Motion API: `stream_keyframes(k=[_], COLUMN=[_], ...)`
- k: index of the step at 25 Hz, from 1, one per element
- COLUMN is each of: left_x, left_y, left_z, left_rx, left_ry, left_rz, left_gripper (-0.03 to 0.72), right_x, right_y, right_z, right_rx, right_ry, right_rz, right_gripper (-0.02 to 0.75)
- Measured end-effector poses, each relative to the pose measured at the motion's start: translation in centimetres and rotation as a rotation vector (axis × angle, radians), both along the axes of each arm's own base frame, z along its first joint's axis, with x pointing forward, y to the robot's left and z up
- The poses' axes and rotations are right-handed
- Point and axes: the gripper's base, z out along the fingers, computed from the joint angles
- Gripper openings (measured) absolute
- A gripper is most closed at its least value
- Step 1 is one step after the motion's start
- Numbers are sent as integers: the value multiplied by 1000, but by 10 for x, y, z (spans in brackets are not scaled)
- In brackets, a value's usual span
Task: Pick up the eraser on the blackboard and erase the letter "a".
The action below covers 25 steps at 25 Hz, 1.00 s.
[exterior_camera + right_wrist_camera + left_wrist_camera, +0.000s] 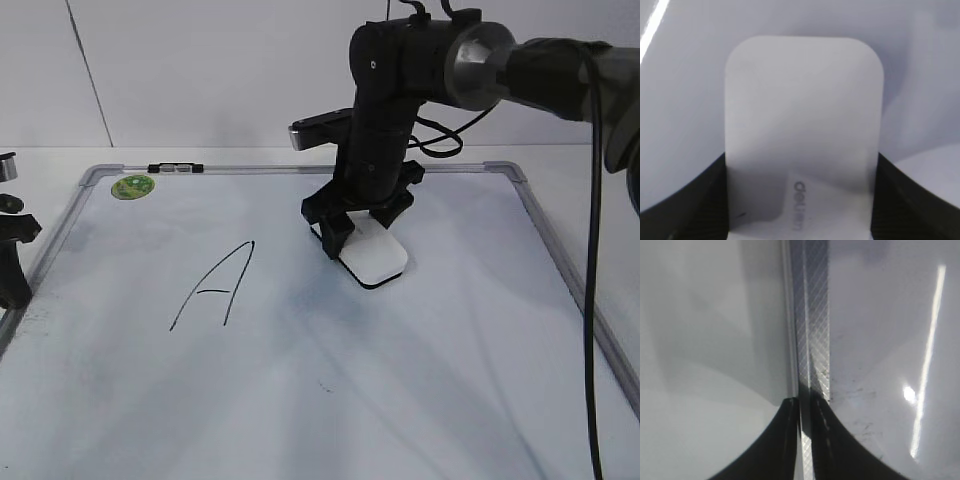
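1. Eraser (802, 140): nearest the right wrist camera, filling the frame. White, rounded-rectangular, with small grey lettering at its 6 o'clock end. Black fingers (685, 200) press against both long sides. In the exterior view the eraser (375, 258) lies flat on the board just right of centre, with a dark underside edge showing at its near rim.

2. Right gripper (358, 238): clamped on the eraser across its width, one finger on each long side. The arm comes in from 2 o'clock in the exterior view and stands nearly upright over the eraser.

3. Blackboard (300, 400): a white dry-erase surface in a silver metal frame with grey corners, lying flat on the table. Faint grey smudging covers much of the surface.

4. Capital "A" (215, 285): thin black marker, at 9 o'clock from the eraser and well apart from it. The small letter "a" cannot be made out in any view.

5. Green sticker (133, 186): round, at the board's 10 o'clock corner, just inside the frame.

6. Left gripper (804, 440): black fingers close together, with only a narrow slit between them through which the silver frame strip (812, 330) shows. Whether they pinch the strip or merely hang above it cannot be told. In the exterior view the left gripper (12, 250) sits at the board's 9 o'clock edge, far from the eraser.
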Motion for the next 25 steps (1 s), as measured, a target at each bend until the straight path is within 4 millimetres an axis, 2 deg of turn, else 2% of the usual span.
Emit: stream_keyframes(k=[7, 13, 16, 21, 25], left_x=[0, 0, 0, 0, 0], left_y=[0, 0, 0, 0, 0], left_z=[0, 0, 0, 0, 0], left_rx=[-1, -1, -1, -1, -1], left_ry=[0, 0, -2, -2, -2], left_rz=[1, 1, 1, 1, 1], left_gripper=[55, 55, 55, 56, 56], right_x=[9, 25, 29, 30, 25], right_y=[-17, -53, -63, -64, -52], right_z=[-1, 0, 0, 0, 0], right_rx=[11, -3, -8, -2, -6], right_ry=[4, -8, -9, -6, -9], right_rz=[-82, -178, -208, -215, -178], right_gripper=[523, 523, 523, 523, 523])
